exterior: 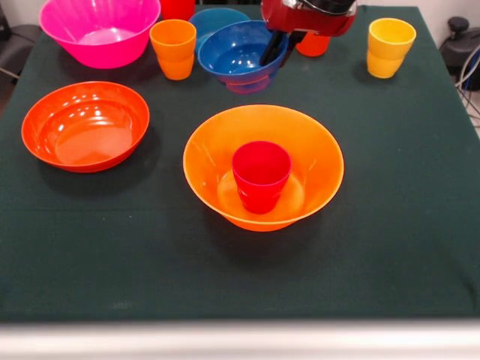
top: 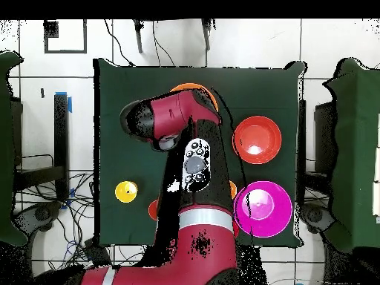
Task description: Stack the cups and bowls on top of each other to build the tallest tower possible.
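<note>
A big yellow-orange bowl point(exterior: 300, 131) stands mid-table with a red-pink cup point(exterior: 261, 176) upright inside it. Farther back, my gripper point(exterior: 276, 54) comes down over the right rim of the small dark blue bowl point(exterior: 236, 52) and is shut on that rim, one finger inside the bowl. The bowl sits slightly tilted. A light blue bowl point(exterior: 217, 18) peeks out behind it. An orange cup point(exterior: 173, 49) stands to its left and a yellow cup point(exterior: 390, 46) at the far right. In the overhead view the arm hides the gripper and the blue bowls.
A wide orange-red bowl point(exterior: 85, 125) point(top: 257, 138) sits at the left in the front view. The big pink bowl point(exterior: 100, 30) point(top: 261, 208) is behind it. A red cup point(exterior: 178, 7) and an orange-red cup point(exterior: 313, 46) stand at the back edge.
</note>
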Controlling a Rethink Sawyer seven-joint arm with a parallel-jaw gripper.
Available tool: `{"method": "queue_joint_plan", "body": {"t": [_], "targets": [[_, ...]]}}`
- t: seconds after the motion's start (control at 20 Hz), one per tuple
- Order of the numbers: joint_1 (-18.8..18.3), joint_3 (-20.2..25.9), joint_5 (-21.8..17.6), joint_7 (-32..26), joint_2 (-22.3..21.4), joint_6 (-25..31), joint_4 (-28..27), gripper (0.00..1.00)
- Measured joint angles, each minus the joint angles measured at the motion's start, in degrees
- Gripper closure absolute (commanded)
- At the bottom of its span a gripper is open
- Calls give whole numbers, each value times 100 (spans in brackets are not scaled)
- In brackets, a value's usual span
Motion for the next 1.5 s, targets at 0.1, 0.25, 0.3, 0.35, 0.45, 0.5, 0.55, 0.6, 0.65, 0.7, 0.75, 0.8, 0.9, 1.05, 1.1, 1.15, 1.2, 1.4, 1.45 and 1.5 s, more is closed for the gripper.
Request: {"method": "queue_joint_plan", "body": {"t": [0.1,0.25,0.3,0.35,0.45,0.5,0.55,0.6,0.65,0.7,0.75,0.8,0.9,1.05,1.1,1.15,1.2,1.4,1.45,1.5], "targets": [[15,-33,-32,0,26,0,-102,100],[51,-103,-83,0,112,2,-336,100],[61,-117,-95,0,135,5,-391,100],[70,-129,-107,0,154,13,-443,100],[98,-156,-131,0,213,58,-587,100],[109,-163,-141,0,240,83,-642,100],[124,-171,-153,0,280,126,-724,100],[133,-174,-163,0,304,161,-778,100],[143,-177,-162,0,347,221,-864,100],[149,-177,-160,0,378,259,-927,100],[163,-180,-162,0,449,340,-1067,100],[171,-182,-162,0,494,381,-1151,100],[194,-195,-162,0,614,464,-1347,100],[221,-209,-162,0,734,522,-1525,100],[243,-220,-162,0,824,566,-1649,100],[258,-228,-162,0,875,591,-1716,100],[278,-240,-162,0,941,624,-1799,100],[359,-297,-163,0,1169,750,-2077,100],[381,-306,-160,0,1241,787,-2168,100],[395,-311,-162,0,1297,817,-2235,100]]}}
